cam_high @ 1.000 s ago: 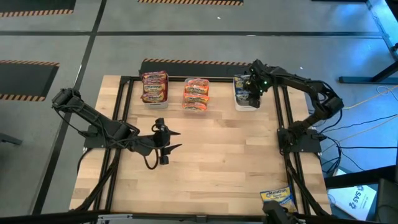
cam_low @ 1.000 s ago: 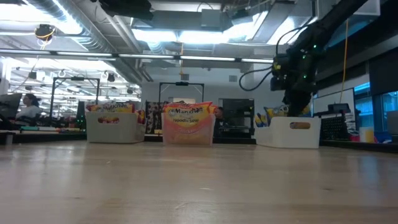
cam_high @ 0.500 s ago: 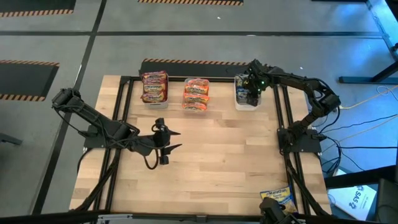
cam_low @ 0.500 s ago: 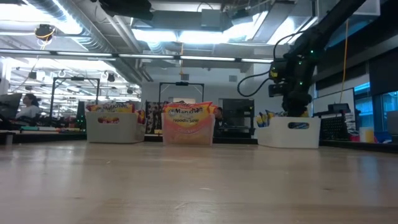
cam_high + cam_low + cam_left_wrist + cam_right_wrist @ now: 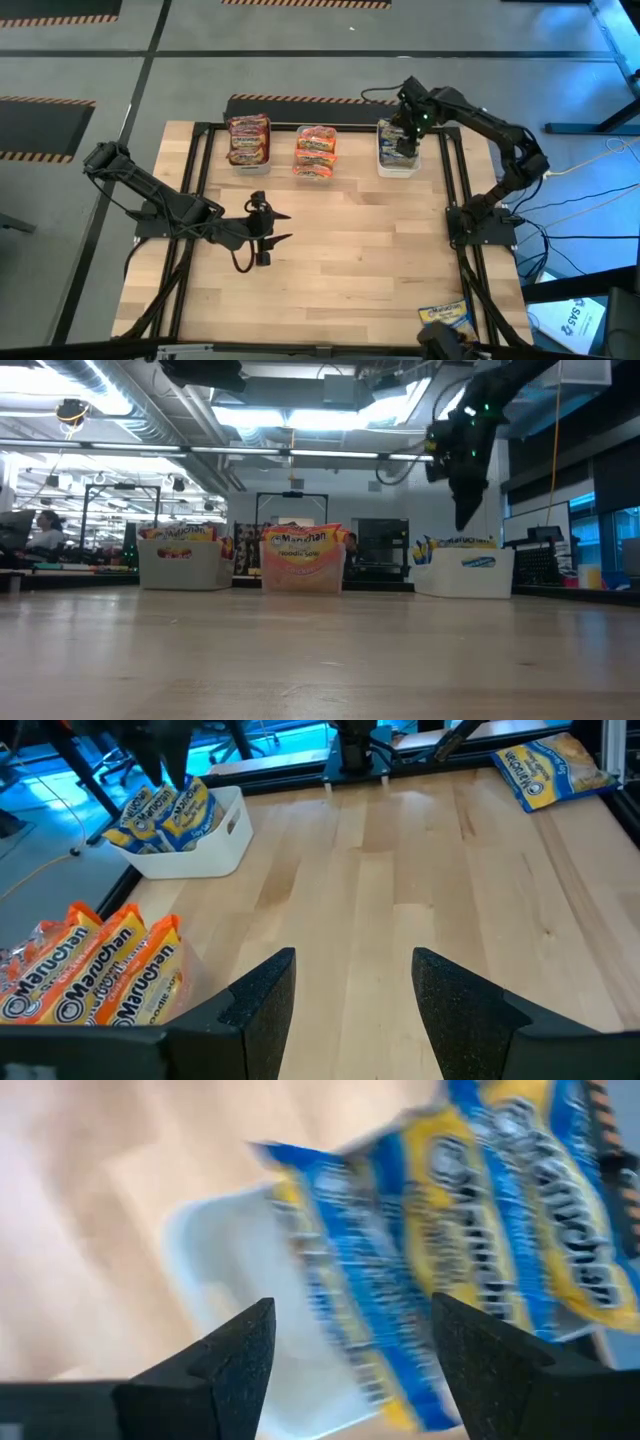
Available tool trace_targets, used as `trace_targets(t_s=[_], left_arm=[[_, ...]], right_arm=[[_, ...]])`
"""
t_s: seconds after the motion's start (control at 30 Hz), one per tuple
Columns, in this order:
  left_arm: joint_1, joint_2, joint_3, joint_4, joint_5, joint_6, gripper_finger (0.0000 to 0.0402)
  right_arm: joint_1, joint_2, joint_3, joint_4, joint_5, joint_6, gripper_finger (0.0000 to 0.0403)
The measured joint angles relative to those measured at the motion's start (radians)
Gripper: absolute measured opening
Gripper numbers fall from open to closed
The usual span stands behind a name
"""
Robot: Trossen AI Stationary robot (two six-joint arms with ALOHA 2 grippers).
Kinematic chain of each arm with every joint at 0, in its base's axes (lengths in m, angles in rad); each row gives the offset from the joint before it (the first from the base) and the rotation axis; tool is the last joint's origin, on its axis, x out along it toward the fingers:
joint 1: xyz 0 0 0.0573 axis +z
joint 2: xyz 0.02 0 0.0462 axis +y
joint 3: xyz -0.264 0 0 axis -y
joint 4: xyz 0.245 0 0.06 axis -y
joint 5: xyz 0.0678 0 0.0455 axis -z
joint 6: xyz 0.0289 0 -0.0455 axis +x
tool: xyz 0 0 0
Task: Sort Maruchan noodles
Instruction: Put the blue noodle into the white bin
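Three bins stand along the table's far edge. The left bin (image 5: 249, 140) holds dark red-and-yellow Maruchan packets, the middle one (image 5: 315, 152) pink-orange packets, the right white bin (image 5: 397, 152) blue-yellow packets (image 5: 470, 1230) standing on edge. One more blue-yellow packet (image 5: 446, 317) lies flat at the table's near right corner. My right gripper (image 5: 350, 1340) is open and empty above the white bin (image 5: 465, 572), clear of it in the low view (image 5: 466, 510). My left gripper (image 5: 350, 980) is open and empty over the table's left middle (image 5: 272, 228).
A black frame (image 5: 455, 215) runs along the table's sides. The bare wood in the table's middle (image 5: 350, 240) is free room. A person sits far off in the room at the left of the low view (image 5: 45, 532).
My right gripper has risen out of the white bin and now stands clear above it. The blue-yellow packets stay standing in the bin.
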State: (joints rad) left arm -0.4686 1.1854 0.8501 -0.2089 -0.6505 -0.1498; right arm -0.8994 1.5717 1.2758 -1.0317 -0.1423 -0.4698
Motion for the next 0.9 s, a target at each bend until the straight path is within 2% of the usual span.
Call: trace_targets(t_s=[0.1,0.23,0.37,0.53,0.7,0.9], left_arm=[[0.000,0.000,0.000,0.002,0.002,-0.006,0.0196],[-0.001,0.000,0.001,0.004,0.019,-0.053,0.0196],[-0.019,0.035,0.002,0.031,0.025,-0.111,0.0196],[-0.052,0.138,0.002,0.152,0.083,-0.129,0.0196],[-0.095,0.257,0.002,0.297,0.095,-0.177,0.0196],[-0.150,0.385,0.002,0.467,0.096,-0.208,0.0196]], right_arm=[[0.066,-0.037,0.040,-0.078,-0.031,0.056,0.0249],[0.231,-0.110,0.027,-0.097,-0.081,0.171,0.0249],[0.461,-0.198,-0.018,-0.078,-0.076,0.326,0.0249],[0.800,-0.274,-0.096,-0.006,-0.012,0.588,0.0250],[1.107,-0.278,-0.136,0.032,0.049,0.880,0.0250],[1.389,-0.249,-0.154,0.214,0.063,1.245,0.0250]])
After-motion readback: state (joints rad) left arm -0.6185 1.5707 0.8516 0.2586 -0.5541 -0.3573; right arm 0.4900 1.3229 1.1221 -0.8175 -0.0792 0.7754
